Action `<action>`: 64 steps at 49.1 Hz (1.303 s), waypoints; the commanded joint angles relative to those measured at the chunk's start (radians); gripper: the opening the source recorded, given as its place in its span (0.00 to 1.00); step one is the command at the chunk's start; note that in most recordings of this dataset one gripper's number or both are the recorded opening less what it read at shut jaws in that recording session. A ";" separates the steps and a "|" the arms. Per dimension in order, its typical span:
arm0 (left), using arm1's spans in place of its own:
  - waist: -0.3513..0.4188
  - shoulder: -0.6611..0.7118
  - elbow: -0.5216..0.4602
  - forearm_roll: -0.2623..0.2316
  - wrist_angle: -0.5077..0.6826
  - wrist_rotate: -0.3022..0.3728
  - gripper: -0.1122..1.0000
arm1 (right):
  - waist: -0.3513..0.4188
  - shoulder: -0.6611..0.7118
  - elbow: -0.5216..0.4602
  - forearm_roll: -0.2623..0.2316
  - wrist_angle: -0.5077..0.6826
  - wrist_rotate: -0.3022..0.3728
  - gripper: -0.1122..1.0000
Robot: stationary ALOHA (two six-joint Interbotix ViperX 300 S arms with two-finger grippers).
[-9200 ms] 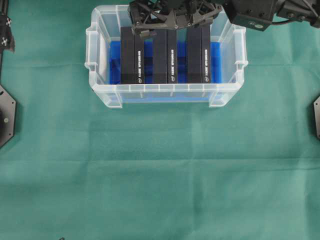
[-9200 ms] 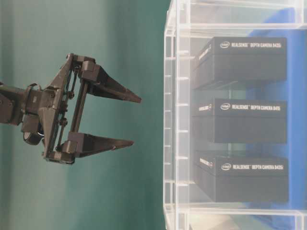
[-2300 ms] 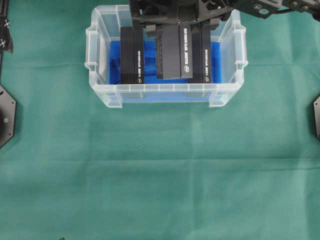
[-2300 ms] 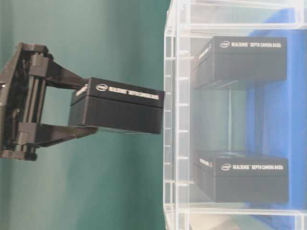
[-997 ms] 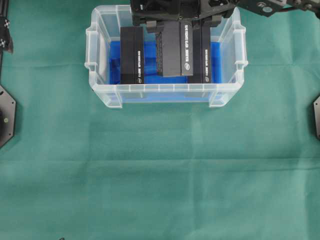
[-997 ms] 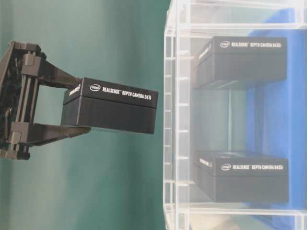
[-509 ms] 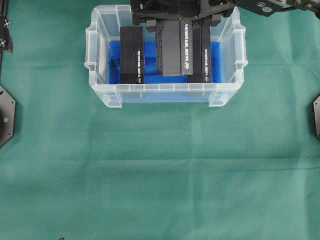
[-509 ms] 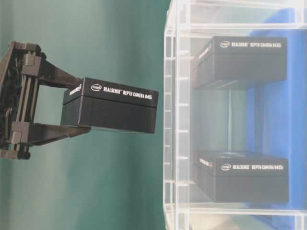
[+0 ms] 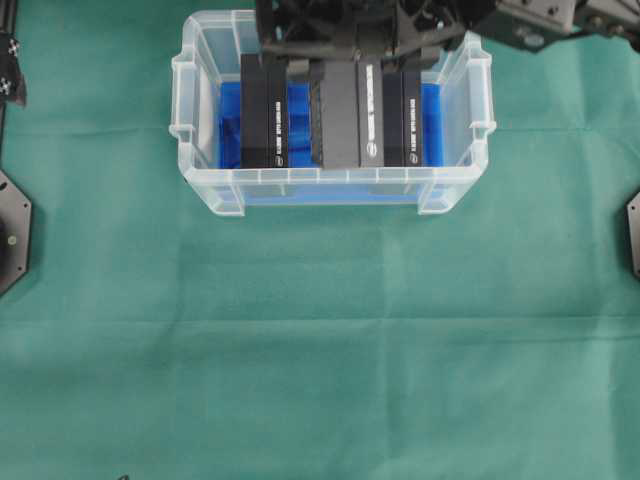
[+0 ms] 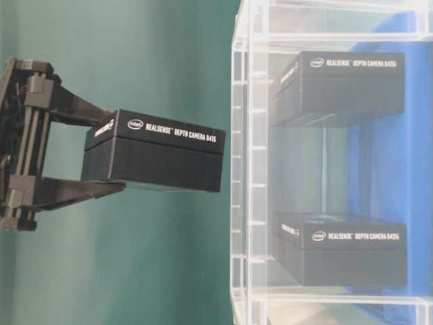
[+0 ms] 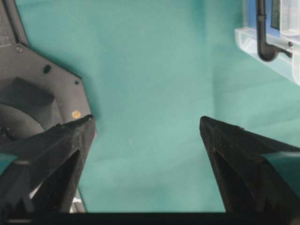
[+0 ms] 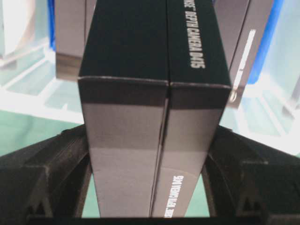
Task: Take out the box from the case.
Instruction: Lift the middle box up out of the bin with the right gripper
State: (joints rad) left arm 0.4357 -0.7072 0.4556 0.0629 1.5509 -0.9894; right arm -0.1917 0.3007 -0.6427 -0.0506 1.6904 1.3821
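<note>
- The right end effector (image 10: 71, 152) pinches a black RealSense camera box (image 10: 154, 150), lifted clear above the case (image 9: 196, 120).
- Two other boxes (image 9: 264, 110) remain inside.
- Left end effector (image 11: 145, 136) spread, idle over the bench (image 9: 320, 350).
- Remaining: carry the box aside and set it down.

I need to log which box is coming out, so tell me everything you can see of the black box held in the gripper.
The long black cardboard-looking box bears white RealSense Depth Camera D415 lettering and a lid seam. The right gripper clamps one end between its black fingers. It hangs slightly tilted, clear of the clear plastic case, touching nothing else.
</note>
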 commanded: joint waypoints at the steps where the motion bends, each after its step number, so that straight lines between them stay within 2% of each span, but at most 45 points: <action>1: 0.000 0.002 -0.011 0.000 0.000 0.002 0.99 | 0.037 -0.057 -0.031 -0.014 0.008 0.009 0.71; 18: 0.000 0.002 -0.011 0.000 0.000 0.002 0.99 | 0.170 -0.052 -0.031 -0.046 0.043 0.109 0.71; 29: 0.000 0.002 -0.011 0.000 0.000 0.002 0.99 | 0.276 -0.046 -0.031 -0.064 0.043 0.218 0.71; 45: -0.005 0.000 -0.011 0.000 -0.002 0.000 0.99 | 0.420 -0.037 -0.031 -0.064 0.043 0.396 0.71; 49: -0.005 0.002 -0.011 0.000 0.000 -0.002 0.99 | 0.434 -0.035 -0.031 -0.064 0.044 0.416 0.71; 64: -0.005 0.002 -0.011 -0.002 -0.002 -0.003 0.99 | 0.437 -0.012 -0.020 -0.086 0.058 0.416 0.71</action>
State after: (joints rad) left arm 0.4341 -0.7072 0.4556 0.0629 1.5539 -0.9925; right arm 0.2408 0.3022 -0.6427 -0.1273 1.7411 1.7963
